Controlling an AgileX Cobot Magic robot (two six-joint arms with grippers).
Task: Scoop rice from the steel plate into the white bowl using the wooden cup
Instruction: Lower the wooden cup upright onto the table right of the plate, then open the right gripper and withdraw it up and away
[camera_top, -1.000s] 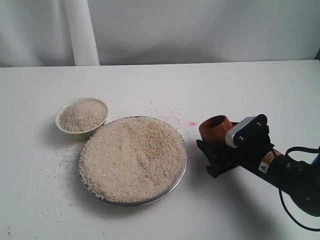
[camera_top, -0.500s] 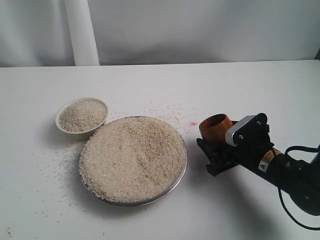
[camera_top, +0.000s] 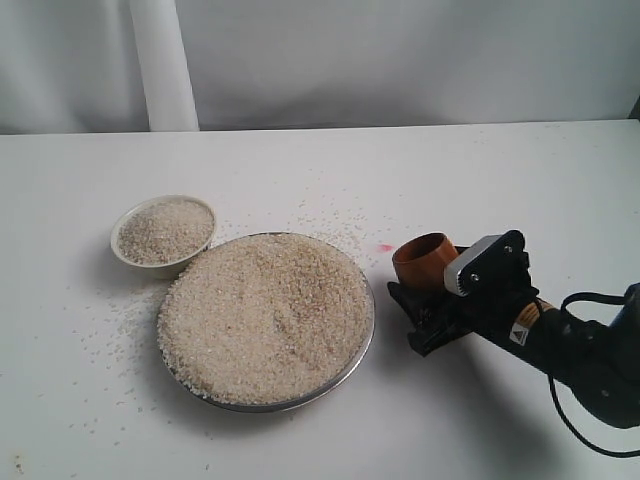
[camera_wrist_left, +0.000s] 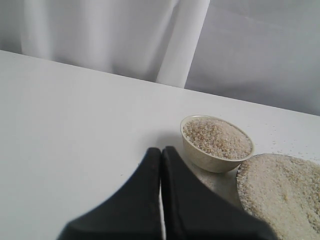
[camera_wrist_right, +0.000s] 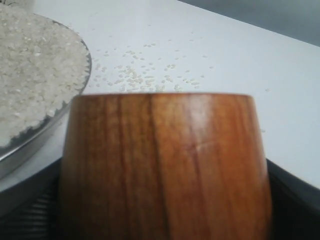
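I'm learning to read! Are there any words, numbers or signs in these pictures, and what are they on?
On the right arm, a sticker: what looks like a triangle warning sign; any words are too small to read.
On the wooden cup, white bowl and steel plate: no writing shows.

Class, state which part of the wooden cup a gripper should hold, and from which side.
Hold the wooden cup by its rounded side wall, from the side away from the steel plate, as the right gripper does: there is no handle, and this leaves the mouth free for scooping.
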